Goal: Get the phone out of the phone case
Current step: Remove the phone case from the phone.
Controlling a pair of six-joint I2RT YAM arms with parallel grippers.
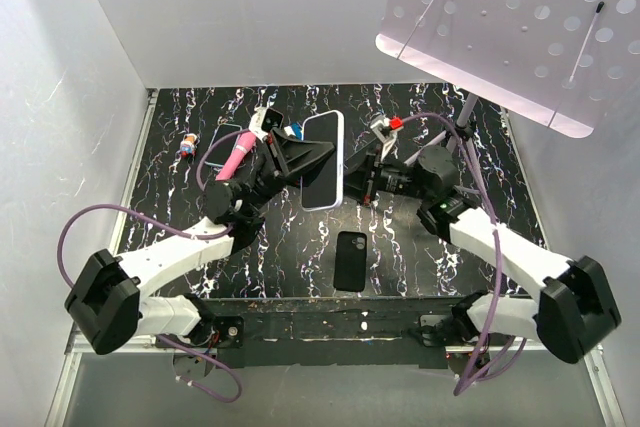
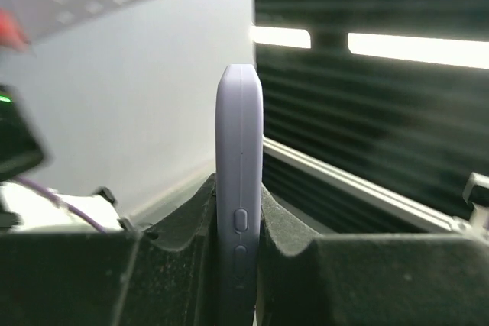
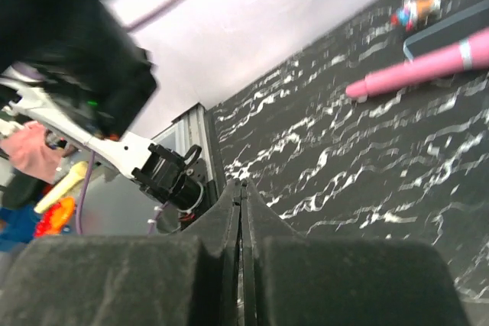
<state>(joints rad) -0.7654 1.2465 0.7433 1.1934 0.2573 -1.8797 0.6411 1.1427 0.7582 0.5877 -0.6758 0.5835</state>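
A phone in a lavender case [image 1: 322,160] is held up above the black marbled table [image 1: 450,117], screen side toward the top camera. My left gripper [image 1: 296,159] is shut on its left side. In the left wrist view the case's edge [image 2: 239,127] with its side buttons stands upright between my fingers, the gripper [image 2: 239,188] closed on it. My right gripper [image 1: 349,181] is shut with its tips at the phone's lower right edge. In the right wrist view its jaws [image 3: 243,185] are pressed together with nothing seen between them. A black phone-shaped slab [image 1: 350,259] lies flat near the front edge.
A pink pen [image 1: 236,155] [image 3: 416,74], a small toy figure [image 1: 188,145] [image 3: 416,9] and a blue-edged flat item [image 1: 291,132] lie at the back left. A red-capped piece [image 1: 392,124] sits on my right gripper. A white perforated board [image 1: 520,17] on a stand overhangs the back right.
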